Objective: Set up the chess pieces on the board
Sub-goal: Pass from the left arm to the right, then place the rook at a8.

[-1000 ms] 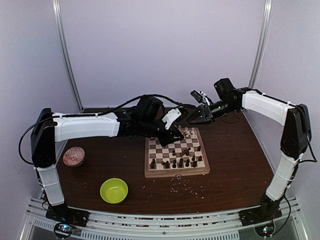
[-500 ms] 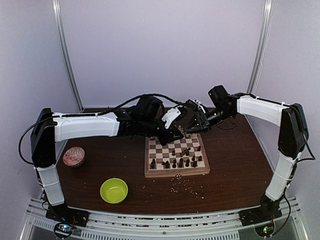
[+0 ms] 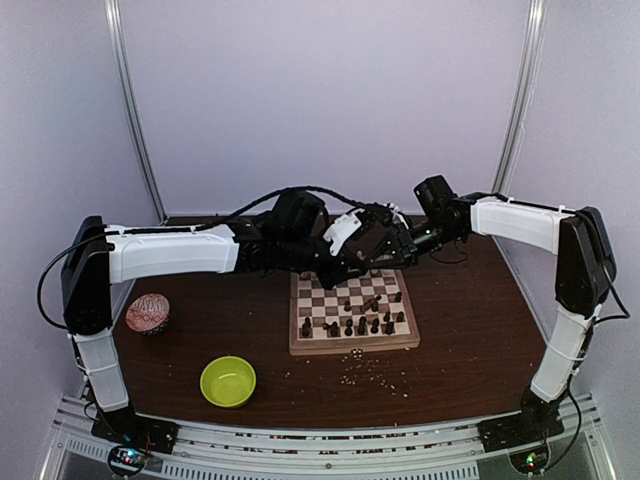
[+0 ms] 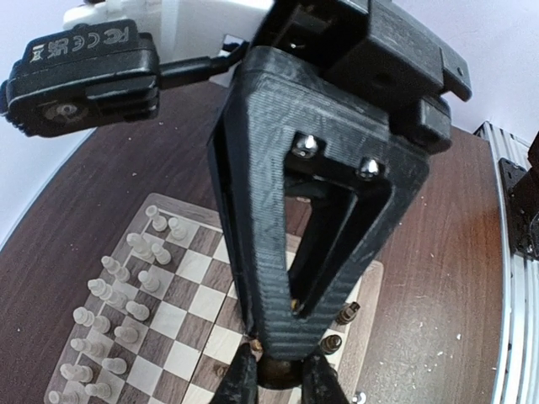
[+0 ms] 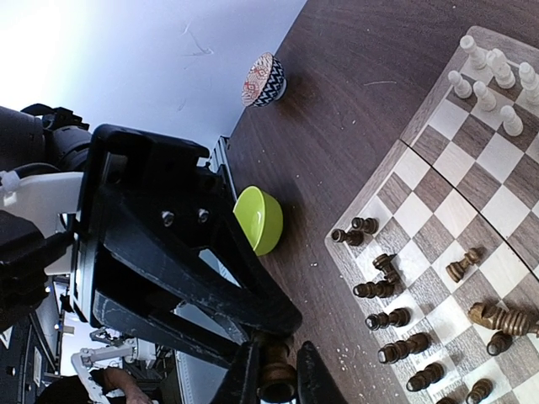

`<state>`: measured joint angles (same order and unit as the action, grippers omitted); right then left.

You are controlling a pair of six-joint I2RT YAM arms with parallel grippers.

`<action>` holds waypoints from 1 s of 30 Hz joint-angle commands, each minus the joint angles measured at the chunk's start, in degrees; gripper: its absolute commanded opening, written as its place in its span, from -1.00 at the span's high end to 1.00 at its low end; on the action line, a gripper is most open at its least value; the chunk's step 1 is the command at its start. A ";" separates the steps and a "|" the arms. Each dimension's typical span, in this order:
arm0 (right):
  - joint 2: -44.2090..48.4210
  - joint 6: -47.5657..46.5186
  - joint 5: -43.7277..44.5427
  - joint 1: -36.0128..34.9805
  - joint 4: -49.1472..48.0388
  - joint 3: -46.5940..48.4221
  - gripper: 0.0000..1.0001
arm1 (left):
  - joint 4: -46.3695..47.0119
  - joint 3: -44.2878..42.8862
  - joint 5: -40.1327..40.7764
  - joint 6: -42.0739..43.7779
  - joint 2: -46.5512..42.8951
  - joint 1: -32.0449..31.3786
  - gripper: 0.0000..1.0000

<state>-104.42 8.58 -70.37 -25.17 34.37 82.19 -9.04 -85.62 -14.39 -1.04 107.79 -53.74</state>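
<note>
Above the far edge of the board (image 3: pixel 350 346) my two grippers meet tip to tip. The left gripper (image 4: pixel 282 384) is shut on a dark brown chess piece (image 4: pixel 280 370). The right gripper (image 5: pixel 276 384) is shut on that same piece (image 5: pixel 276 369) from the opposite side. From above, the left gripper (image 3: pixel 349 267) and right gripper (image 3: pixel 369 250) overlap and hide the piece. Dark pieces (image 3: pixel 350 325) stand and lie along the board's near rows. Cream pieces (image 4: pixel 109 320) fill the far rows.
A lime-green bowl (image 3: pixel 228 381) sits near the front left of the table. A small patterned bowl (image 3: pixel 147 313) is further left. Pale crumbs (image 3: pixel 365 370) are scattered in front of the board. Black cables trail behind the arms.
My right gripper has swung left from the back right of the table to the left gripper and shut on the dark piece held there. The left arm has not moved.
</note>
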 commanded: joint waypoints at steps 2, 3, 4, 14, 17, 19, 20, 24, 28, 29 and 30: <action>0.17 -0.51 0.76 -0.33 -1.24 -0.21 0.76 | 3.15 0.15 0.80 -0.63 -0.02 0.03 0.64; 0.37 -2.24 1.81 -0.24 0.43 0.22 0.78 | 2.74 0.04 1.45 -0.82 0.11 0.03 0.55; 0.50 -4.61 3.32 -0.11 2.81 1.05 0.79 | 2.49 0.25 2.20 -1.07 0.14 0.03 0.47; 10.65 -32.30 30.57 0.22 17.41 -3.99 0.82 | 5.28 10.20 7.33 -4.23 -5.05 1.32 0.18; 13.84 -37.05 38.37 -0.69 15.90 -9.78 0.83 | 6.62 12.88 7.76 -6.43 -5.96 2.76 0.18; 15.35 -39.44 42.86 -1.88 14.28 -13.17 0.83 | 7.49 14.15 7.93 -7.99 -6.45 3.74 0.19; 15.86 -40.30 44.89 -2.63 13.40 -14.65 0.82 | 7.87 14.62 8.01 -8.73 -6.66 4.18 0.19; 16.01 -42.19 50.36 -5.64 10.54 -17.82 0.83 | 8.66 15.23 8.14 -10.21 -6.98 5.40 0.20; 14.61 -43.54 54.15 -8.59 8.67 -19.06 0.82 | 7.90 14.50 8.41 -10.35 -6.81 5.82 0.20; 14.25 -43.82 54.81 -9.19 8.20 -19.44 0.83 | 7.59 14.38 8.47 -10.31 -6.73 5.90 0.20; 13.84 -43.98 55.17 -9.61 7.76 -19.77 0.82 | 7.42 14.27 8.58 -10.30 -6.71 5.92 0.20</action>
<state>-89.38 -32.62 -21.45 -32.91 45.91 63.64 -3.86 -70.74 -6.42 -10.22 102.61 -48.01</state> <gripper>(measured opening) 0.132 0.403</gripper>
